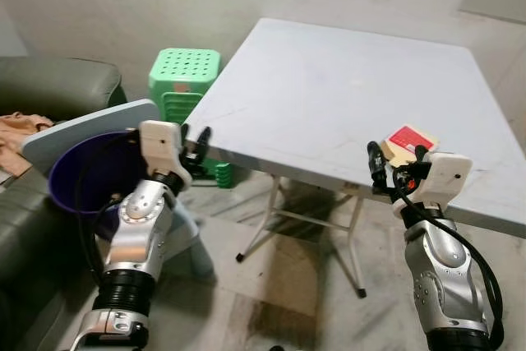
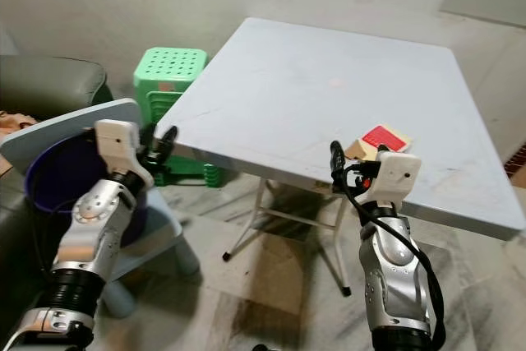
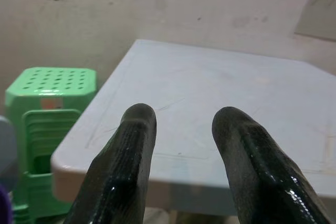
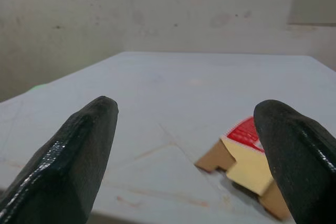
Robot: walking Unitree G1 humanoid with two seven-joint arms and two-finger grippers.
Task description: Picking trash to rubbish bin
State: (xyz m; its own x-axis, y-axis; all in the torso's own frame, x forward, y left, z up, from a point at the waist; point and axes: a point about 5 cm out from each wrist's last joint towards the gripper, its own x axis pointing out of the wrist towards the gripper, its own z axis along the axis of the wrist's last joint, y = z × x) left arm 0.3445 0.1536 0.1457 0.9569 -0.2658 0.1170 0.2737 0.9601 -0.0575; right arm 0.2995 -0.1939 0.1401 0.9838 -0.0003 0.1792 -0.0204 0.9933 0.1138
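Observation:
A flattened red and tan cardboard box [image 1: 408, 144] lies near the front edge of the pale blue-grey table [image 1: 329, 96]. My right gripper [image 1: 399, 160] hovers at that edge just in front of the box. In the right wrist view its wide-open fingers [image 4: 79, 150] frame the box [image 4: 247, 156], and nothing is between them. My left gripper [image 1: 196, 139] is open and empty at the table's front left corner. It stands beside the purple bin [image 1: 82, 177]. The left wrist view looks across the tabletop [image 3: 220, 93] between the two fingers [image 3: 126, 156].
A green plastic stool [image 1: 185, 80] stands behind the table's left corner. The bin rests by a grey stool [image 1: 82, 131], next to a dark sofa [image 1: 49, 88] with a peach cloth [image 1: 20, 131]. White folding legs [image 1: 275, 211] show under the table. The wall is close behind.

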